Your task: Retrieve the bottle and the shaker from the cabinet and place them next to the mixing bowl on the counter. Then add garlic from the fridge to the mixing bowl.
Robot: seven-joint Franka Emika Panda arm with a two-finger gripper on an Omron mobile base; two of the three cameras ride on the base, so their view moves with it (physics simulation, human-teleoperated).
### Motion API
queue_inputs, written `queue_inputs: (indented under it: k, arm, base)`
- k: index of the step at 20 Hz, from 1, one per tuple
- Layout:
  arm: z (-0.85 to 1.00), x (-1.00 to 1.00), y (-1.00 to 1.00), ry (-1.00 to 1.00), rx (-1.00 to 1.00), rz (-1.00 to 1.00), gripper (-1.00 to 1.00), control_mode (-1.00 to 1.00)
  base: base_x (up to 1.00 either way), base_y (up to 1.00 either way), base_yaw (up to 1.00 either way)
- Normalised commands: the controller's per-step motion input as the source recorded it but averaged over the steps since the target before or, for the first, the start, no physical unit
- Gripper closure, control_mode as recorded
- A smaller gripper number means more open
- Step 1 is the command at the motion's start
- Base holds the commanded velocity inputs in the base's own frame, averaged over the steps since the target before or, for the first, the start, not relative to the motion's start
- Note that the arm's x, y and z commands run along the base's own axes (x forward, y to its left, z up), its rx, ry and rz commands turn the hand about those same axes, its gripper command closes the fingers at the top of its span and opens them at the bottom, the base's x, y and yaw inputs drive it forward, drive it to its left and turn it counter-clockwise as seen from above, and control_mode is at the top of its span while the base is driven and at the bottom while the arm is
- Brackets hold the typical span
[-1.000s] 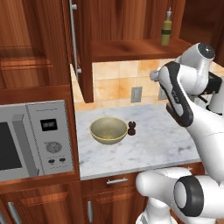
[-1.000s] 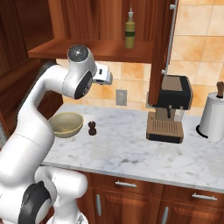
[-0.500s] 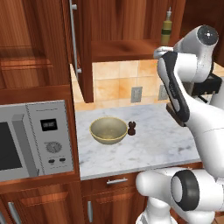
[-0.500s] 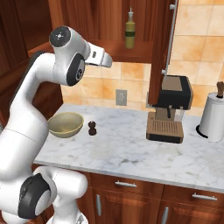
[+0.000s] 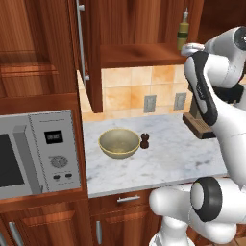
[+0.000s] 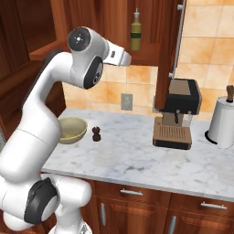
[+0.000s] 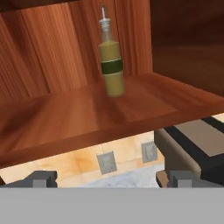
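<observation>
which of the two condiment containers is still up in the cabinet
The bottle, tall with yellow-green contents and a dark band, stands on the cabinet shelf. The small dark shaker already sits beside the mixing bowl.

paper towel roll point(image 6: 222, 122) edge-cropped

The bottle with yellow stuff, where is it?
The bottle stands upright on the open cabinet shelf, high above the coffee machine, in front of the open gripper.

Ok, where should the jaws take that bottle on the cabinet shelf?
Probably at the bottle's straight body, around the dark band, coming in level from the open front of the shelf. It stands upright; the neck is too thin, and the open gripper already faces it.
</observation>
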Motion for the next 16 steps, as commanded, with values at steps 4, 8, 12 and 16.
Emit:
queue_inputs:
  k: [4,8,12,16]
  arm:
    - [0.44,-0.32,-0.16,0.00,0.00,0.00,-1.00,-1.00]
    - [-0.03,0.00,0.00,0.00,-0.01,0.00,-1.00,-1.00]
    - [0.04,0.03,0.00,-0.04,-0.01,0.04,-1.00,-1.00]
    - [0.12,0.20,0.00,-0.01,-0.10,0.08,-1.00,-1.00]
  base:
    - [0.00,0.00,0.00]
    - [0.00,0.00,0.00]
    - [0.00,0.00,0.00]
    - [0.00,0.00,0.00]
